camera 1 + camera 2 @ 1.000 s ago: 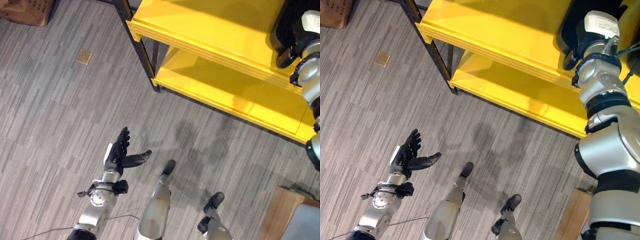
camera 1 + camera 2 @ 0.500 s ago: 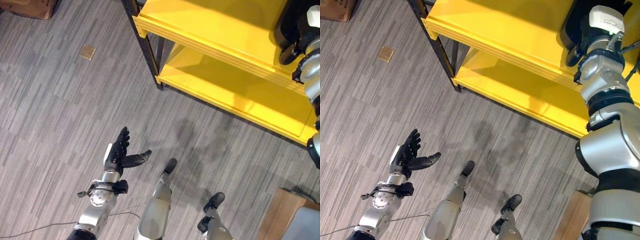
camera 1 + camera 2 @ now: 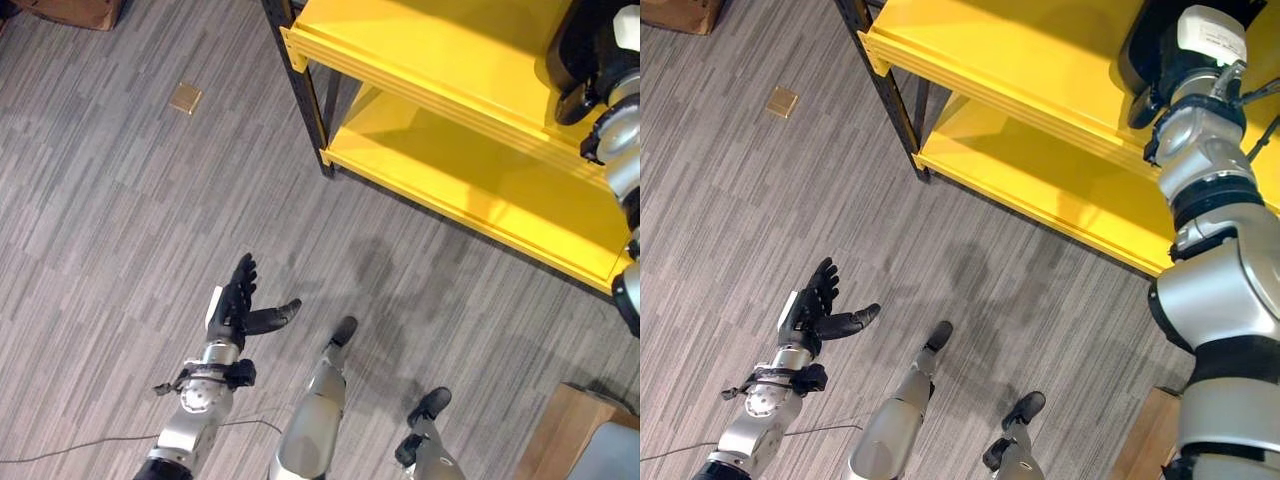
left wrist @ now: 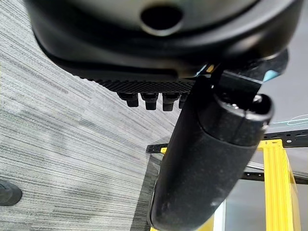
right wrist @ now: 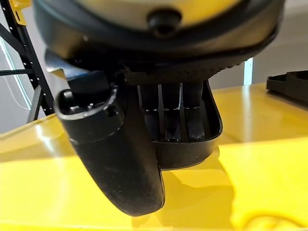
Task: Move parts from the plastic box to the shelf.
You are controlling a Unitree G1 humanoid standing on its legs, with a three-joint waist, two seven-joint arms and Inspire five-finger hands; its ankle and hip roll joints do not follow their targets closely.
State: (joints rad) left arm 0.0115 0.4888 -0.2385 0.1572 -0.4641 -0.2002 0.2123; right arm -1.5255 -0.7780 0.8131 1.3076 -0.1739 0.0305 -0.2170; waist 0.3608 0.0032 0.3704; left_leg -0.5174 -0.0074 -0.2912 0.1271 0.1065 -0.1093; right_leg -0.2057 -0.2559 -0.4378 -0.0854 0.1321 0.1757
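The floor (image 3: 120, 230) is grey carpet streaked with fine lighter and darker lines in blocks. At about eleven o'clock on it lies a small tan square plate (image 3: 185, 97), and a brown cardboard box (image 3: 75, 10) sits at the far eleven o'clock corner. The metal shelf unit (image 3: 440, 70) has bright glossy yellow boards on a black upright post (image 3: 305, 100). Over its upper board at one o'clock the right hand holds a black moulded plastic tray part (image 5: 192, 139). At five o'clock stands a pale brown wooden block (image 3: 560, 430). The left hand (image 3: 238, 308) is dark black, and the right hand (image 5: 115, 159) is black too.
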